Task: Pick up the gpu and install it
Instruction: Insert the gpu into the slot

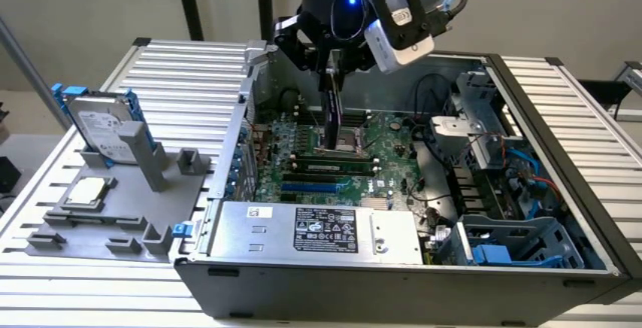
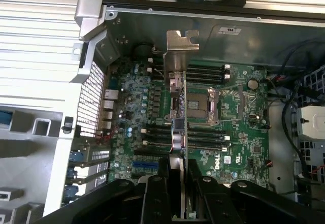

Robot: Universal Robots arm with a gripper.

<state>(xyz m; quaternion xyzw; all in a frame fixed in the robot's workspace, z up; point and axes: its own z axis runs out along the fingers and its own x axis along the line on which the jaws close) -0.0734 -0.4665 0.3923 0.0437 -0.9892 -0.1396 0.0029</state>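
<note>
The gpu (image 1: 332,113) hangs on edge above the open computer case (image 1: 401,283), a thin dark card pointing down at the green motherboard (image 1: 386,144). My gripper (image 1: 334,63) is shut on its upper edge. In the wrist view the gpu (image 2: 180,127) runs edge-on away from the camera, with its silver metal bracket (image 2: 182,49) at the far end near the case's rear wall. The black fingers (image 2: 161,183) of the gripper (image 2: 176,176) clamp the card from both sides. It hovers over the CPU socket (image 2: 198,104) and memory slots, apart from the board.
On the grey fixture (image 1: 110,219) at the exterior view's left stand a silver hard drive with blue rails (image 1: 101,126) and a small square CPU chip (image 1: 89,190). Inside the case are the power supply (image 1: 321,229), cables, and a blue-railed drive cage (image 1: 512,244).
</note>
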